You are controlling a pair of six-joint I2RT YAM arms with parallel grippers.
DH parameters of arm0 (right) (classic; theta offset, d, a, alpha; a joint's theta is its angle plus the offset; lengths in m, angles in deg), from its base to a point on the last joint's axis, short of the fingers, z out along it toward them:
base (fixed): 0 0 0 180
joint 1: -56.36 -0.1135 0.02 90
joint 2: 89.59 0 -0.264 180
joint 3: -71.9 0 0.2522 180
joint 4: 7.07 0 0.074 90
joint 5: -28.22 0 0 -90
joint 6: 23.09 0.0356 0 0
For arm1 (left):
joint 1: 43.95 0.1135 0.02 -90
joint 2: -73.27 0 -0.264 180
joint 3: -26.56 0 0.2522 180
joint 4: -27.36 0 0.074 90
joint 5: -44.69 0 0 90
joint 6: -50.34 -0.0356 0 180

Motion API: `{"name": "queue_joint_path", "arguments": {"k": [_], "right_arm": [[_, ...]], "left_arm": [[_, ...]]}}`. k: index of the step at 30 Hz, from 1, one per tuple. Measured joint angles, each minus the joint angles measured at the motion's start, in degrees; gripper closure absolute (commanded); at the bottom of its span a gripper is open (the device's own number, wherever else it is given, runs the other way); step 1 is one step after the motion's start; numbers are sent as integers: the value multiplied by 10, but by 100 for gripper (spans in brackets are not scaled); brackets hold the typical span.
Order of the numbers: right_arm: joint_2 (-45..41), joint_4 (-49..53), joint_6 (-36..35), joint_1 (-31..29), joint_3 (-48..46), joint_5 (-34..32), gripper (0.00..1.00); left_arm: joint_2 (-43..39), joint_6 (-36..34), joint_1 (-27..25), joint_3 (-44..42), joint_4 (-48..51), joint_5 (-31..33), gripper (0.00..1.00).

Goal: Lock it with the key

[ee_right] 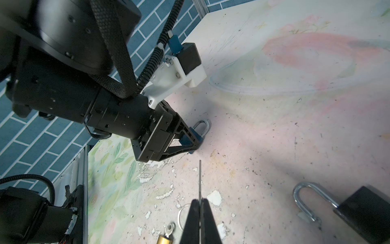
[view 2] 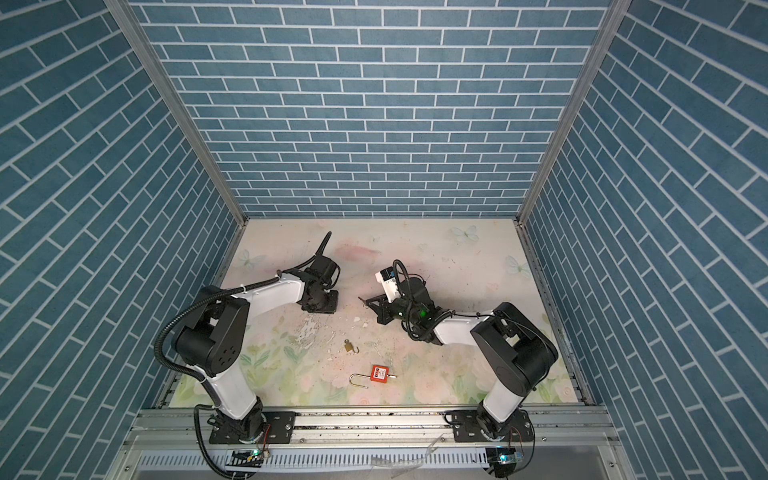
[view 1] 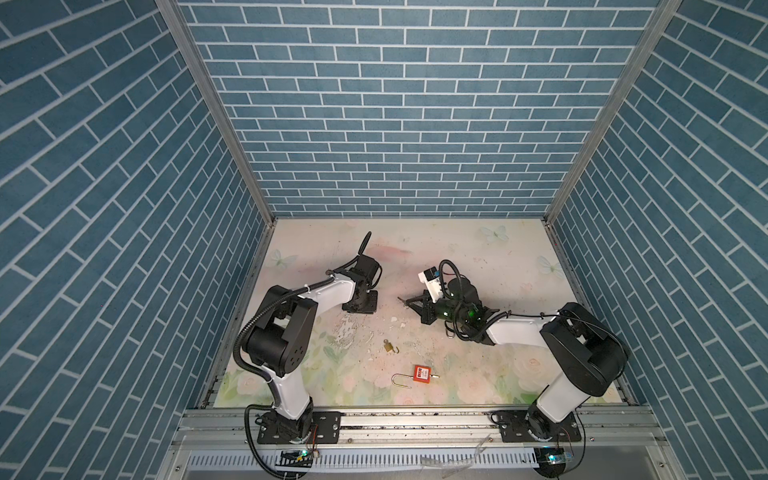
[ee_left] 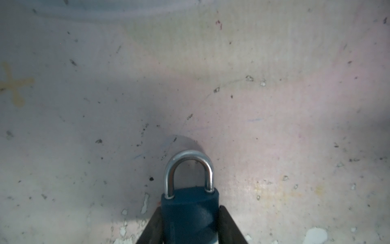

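The left gripper [ee_left: 190, 209] is clamped on the blue padlock with steel shackle [ee_left: 190, 196], low over the worn, flaking floral-print surface [view 1: 478, 249]. The right gripper [ee_right: 199, 201] is clenched on the thin metal key [ee_right: 199, 179], whose tip stands apart from that padlock. Blue brick-pattern walls [view 1: 395, 104] enclose three sides.

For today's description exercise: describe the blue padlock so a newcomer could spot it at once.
Start at the flowery table, then find the left gripper. The blue padlock is clamped between its fingers, shackle shut. It is the only one held: the red padlock and brass padlock lie loose on the table.
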Motion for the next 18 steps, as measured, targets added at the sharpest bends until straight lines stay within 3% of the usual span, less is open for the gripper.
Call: {"name": "queue_joint_path", "arguments": {"k": [8, 18], "right_arm": [[3, 2, 0, 0, 3, 0, 100], [11, 11, 0, 0, 15, 0, 100]], "left_arm": [[-16, 0, 0, -19, 4, 0, 75], [-41, -3, 0, -36, 5, 0, 49]]}}
